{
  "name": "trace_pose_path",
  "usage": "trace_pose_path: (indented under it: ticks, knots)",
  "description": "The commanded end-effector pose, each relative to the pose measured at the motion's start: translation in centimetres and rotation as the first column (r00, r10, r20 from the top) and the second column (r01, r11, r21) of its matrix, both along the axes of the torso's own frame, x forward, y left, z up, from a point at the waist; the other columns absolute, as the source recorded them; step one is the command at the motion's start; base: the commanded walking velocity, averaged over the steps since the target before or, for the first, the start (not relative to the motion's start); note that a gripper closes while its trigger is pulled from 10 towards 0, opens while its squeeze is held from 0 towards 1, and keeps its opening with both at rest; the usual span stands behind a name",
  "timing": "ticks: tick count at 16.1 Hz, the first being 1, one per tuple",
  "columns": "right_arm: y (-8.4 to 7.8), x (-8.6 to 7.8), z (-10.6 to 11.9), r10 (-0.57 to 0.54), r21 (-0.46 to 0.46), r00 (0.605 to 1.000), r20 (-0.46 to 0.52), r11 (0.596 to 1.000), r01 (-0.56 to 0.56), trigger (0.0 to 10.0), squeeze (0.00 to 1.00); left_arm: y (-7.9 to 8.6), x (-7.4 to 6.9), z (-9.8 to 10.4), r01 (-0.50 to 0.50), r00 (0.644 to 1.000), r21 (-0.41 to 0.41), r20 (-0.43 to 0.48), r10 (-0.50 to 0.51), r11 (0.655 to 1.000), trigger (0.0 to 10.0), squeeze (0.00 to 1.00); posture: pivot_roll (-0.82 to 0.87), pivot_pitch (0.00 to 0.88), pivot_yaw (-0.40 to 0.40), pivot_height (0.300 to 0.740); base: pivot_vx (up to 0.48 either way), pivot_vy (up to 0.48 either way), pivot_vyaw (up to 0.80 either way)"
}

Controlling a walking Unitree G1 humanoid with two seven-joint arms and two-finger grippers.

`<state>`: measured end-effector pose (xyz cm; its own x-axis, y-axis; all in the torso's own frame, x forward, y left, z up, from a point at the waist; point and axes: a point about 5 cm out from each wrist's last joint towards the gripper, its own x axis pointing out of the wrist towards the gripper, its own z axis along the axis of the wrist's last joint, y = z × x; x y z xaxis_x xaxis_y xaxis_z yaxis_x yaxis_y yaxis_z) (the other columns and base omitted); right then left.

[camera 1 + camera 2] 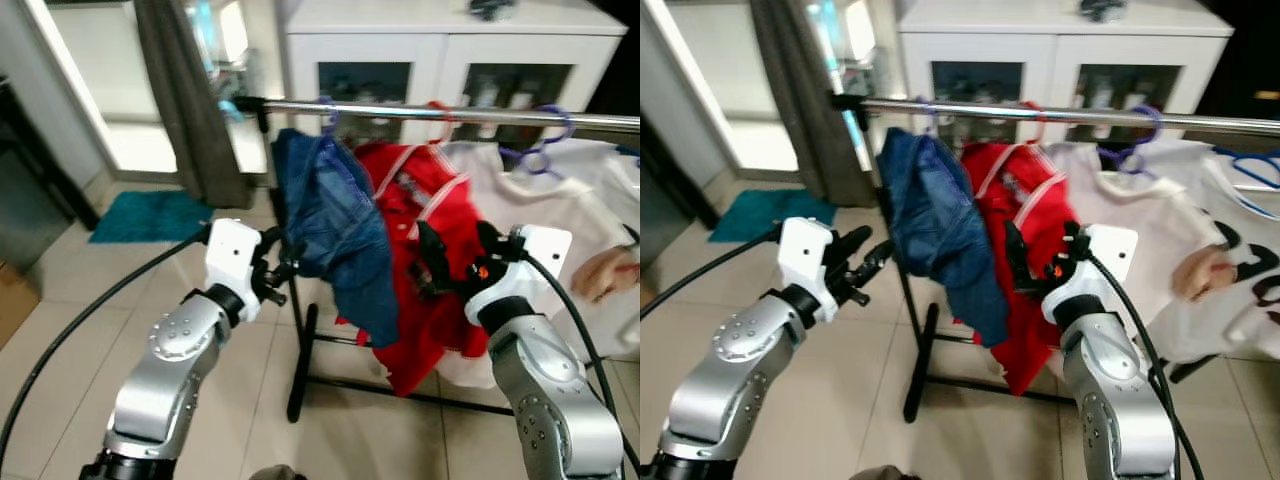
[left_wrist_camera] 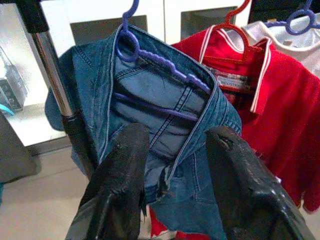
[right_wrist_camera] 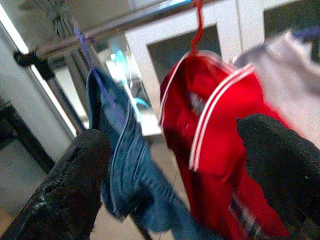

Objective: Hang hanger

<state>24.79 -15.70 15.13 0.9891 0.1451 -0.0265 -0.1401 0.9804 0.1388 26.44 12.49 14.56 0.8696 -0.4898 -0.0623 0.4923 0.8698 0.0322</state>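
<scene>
A blue denim garment hangs on a purple hanger at the left end of the metal rail. Beside it hang a red shirt on a red hanger and a white shirt on a purple hanger. My left gripper is open, just left of the denim, with nothing between its fingers. In front of the red shirt, my right gripper is open and holds nothing, its fingers spread wide.
The rack's black upright and base stand on a tiled floor. A white cabinet is behind the rail. A grey curtain and a teal mat lie to the left. Black cables trail from both wrists.
</scene>
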Motion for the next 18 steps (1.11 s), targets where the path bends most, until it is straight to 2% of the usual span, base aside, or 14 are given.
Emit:
trace_pose_path:
  ticks: [1, 2, 5, 7, 10, 12, 15, 18]
  knots:
    - [0.0, 0.0, 0.0, 0.011, -0.026, 1.000, -0.002, 1.000, -0.011, 10.0, 1.00, -0.1, 0.2, 0.2, 0.008, 1.000, 0.018, 0.020, -0.008, 1.000, 10.0, 0.00, 0.00, 0.004, 0.083, 0.740, 0.000, 0.000, 0.00]
    - [0.0, -0.2, 0.0, 0.018, -0.028, 1.000, 0.002, 0.999, -0.018, 10.0, 1.00, -0.2, 0.4, 0.2, 0.012, 1.000, 0.003, 0.020, -0.013, 1.000, 10.0, 0.00, -0.01, 0.000, 0.087, 0.740, 0.000, 0.000, 0.00]
    - [-0.7, -0.4, 0.1, -0.006, -0.032, 1.000, 0.009, 0.999, 0.007, 10.0, 1.00, -0.7, 0.9, 0.2, 0.016, 1.000, -0.001, 0.022, -0.016, 1.000, 10.0, 0.00, -0.02, 0.000, 0.087, 0.740, 0.197, 0.000, 0.80]
    - [-1.2, 0.2, 0.1, -0.003, -0.073, 1.000, 0.017, 0.997, 0.004, 10.0, 1.00, -0.9, 1.0, 0.0, 0.002, 1.000, 0.012, 0.028, -0.003, 1.000, 10.0, 0.00, 0.00, 0.000, 0.075, 0.740, 0.313, 0.000, 0.00]
    - [-0.4, 0.5, 0.3, 0.119, -0.092, 0.993, 0.014, 0.989, -0.117, 10.0, 1.00, -0.8, 0.5, -0.3, 0.010, 1.000, 0.022, 0.025, -0.011, 1.000, 10.0, 0.00, 0.01, 0.000, 0.063, 0.740, 0.316, 0.000, 0.00]
    - [0.5, 0.2, 0.1, 0.211, -0.134, 0.977, 0.000, 0.969, -0.209, 10.0, 1.00, -0.8, 0.1, -0.6, 0.022, 1.000, 0.025, 0.015, -0.022, 0.999, 10.0, 0.00, 0.01, 0.000, 0.059, 0.740, 0.319, 0.000, 0.80]
    - [0.6, 0.2, 0.1, 0.218, -0.144, 0.976, 0.012, 0.966, -0.214, 10.0, 1.00, -0.6, 0.1, -1.0, 0.025, 1.000, 0.026, 0.007, -0.025, 0.999, 10.0, 0.00, 0.00, 0.000, 0.071, 0.740, 0.315, 0.000, 0.80]
    - [-0.1, 0.3, 0.1, 0.174, -0.149, 0.985, 0.013, 0.974, -0.170, 10.0, 1.00, -0.5, 0.6, -1.1, 0.020, 1.000, 0.024, 0.009, -0.020, 1.000, 10.0, 0.00, -0.02, 0.000, 0.068, 0.740, 0.317, 0.000, 0.00]
